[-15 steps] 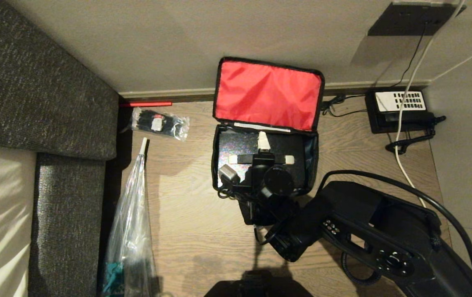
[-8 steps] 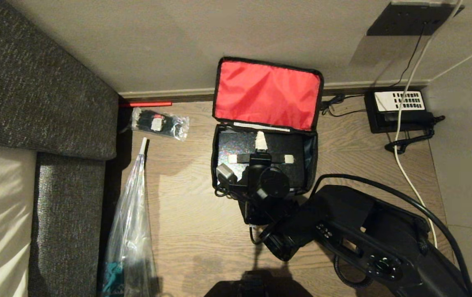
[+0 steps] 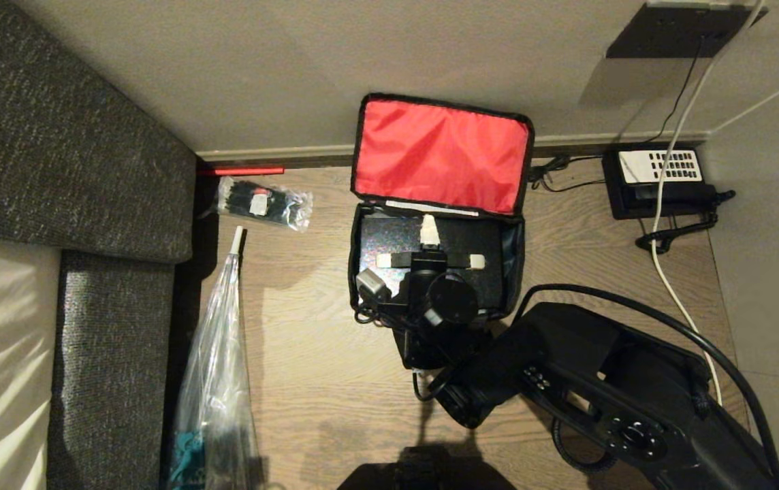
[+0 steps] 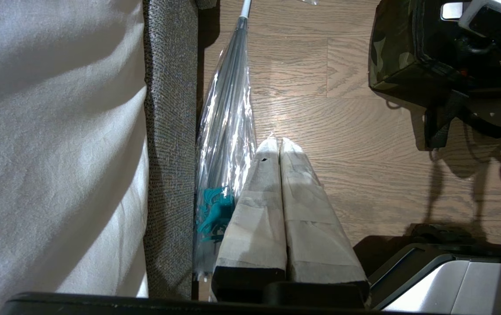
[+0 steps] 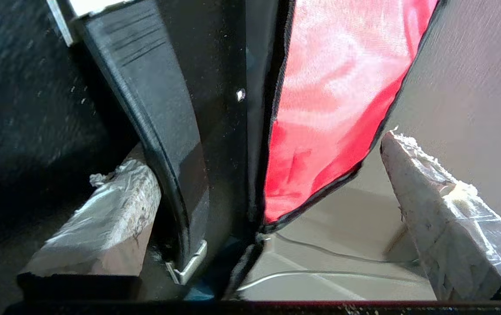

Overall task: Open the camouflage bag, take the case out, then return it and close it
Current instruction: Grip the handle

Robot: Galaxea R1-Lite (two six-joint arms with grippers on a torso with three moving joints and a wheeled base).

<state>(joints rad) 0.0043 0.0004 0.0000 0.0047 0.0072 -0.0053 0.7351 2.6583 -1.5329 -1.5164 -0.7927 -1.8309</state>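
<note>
While down over the case (image 3: 389, 255) inside the open bag (image 3: 440, 153), right claw (image 3: 428, 248) since a second ago edged nearer its handle (image 3: 430, 261), spread wide, grasping nothing, lift pending.

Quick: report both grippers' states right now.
Left gripper: shut, empty, parked over the floor.
Right gripper: open, holding nothing, one finger under the handle of the case in the bag.
</note>
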